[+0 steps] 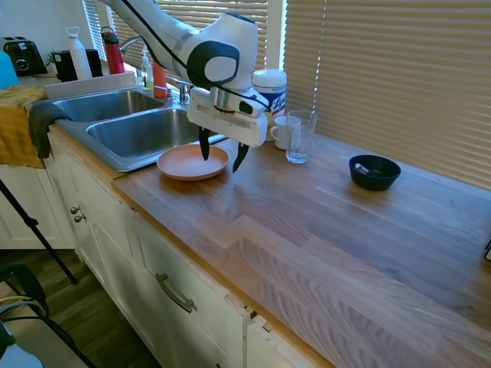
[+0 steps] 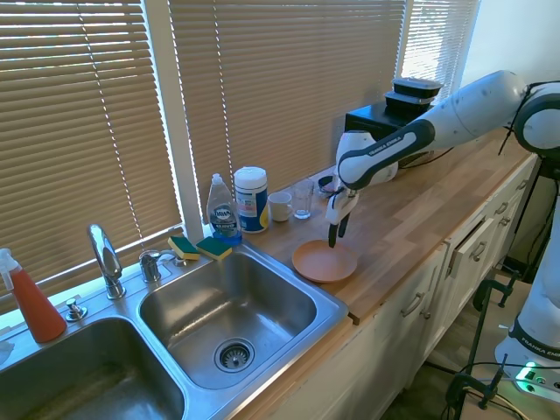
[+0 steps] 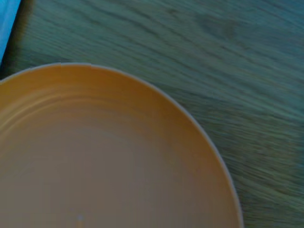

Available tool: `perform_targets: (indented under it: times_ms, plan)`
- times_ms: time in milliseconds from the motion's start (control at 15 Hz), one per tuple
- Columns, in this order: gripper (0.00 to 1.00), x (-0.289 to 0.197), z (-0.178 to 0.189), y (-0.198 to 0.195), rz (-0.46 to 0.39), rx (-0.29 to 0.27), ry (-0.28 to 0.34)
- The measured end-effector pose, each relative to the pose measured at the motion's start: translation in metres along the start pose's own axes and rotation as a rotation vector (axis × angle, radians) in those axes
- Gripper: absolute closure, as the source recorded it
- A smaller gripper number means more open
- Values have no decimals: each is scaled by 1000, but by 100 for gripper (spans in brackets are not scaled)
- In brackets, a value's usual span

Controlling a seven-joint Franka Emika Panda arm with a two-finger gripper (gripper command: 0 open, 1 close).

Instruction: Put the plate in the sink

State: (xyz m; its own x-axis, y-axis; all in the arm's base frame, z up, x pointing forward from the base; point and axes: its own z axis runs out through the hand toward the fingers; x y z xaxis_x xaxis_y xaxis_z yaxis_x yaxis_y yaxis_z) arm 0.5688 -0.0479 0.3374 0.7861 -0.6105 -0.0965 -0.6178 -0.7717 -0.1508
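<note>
The salmon-orange plate (image 1: 188, 162) (image 2: 324, 261) lies flat on the wooden counter, just beside the rim of the steel sink (image 1: 115, 130) (image 2: 201, 302). My gripper (image 1: 222, 156) (image 2: 336, 233) hangs open over the plate's far rim, one finger above the plate and the other past its edge, nothing between them. The wrist view is filled by the plate (image 3: 95, 156) with counter wood beyond its rim.
A glass (image 1: 300, 136), a white mug (image 1: 285, 132) and a wipes tub (image 1: 270, 90) stand behind the plate by the blinds. A small dark bowl (image 1: 374, 172) sits further along the counter. Soap bottle (image 2: 224, 209), sponges (image 2: 201, 248) and faucet (image 2: 107, 260) line the sink's back edge.
</note>
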Motion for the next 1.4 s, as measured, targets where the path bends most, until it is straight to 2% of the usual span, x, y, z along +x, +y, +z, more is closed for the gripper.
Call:
perform_targets:
  times_ms: [267,333,1000,1400]
  plan:
    - [0,-9,12,-18,-63,-24,-36]
    - [100,-11,14,-20,-71,-27,-40]
    - [100,-7,25,-25,-90,-21,-58]
    - [100,7,28,-22,-104,27,-84]
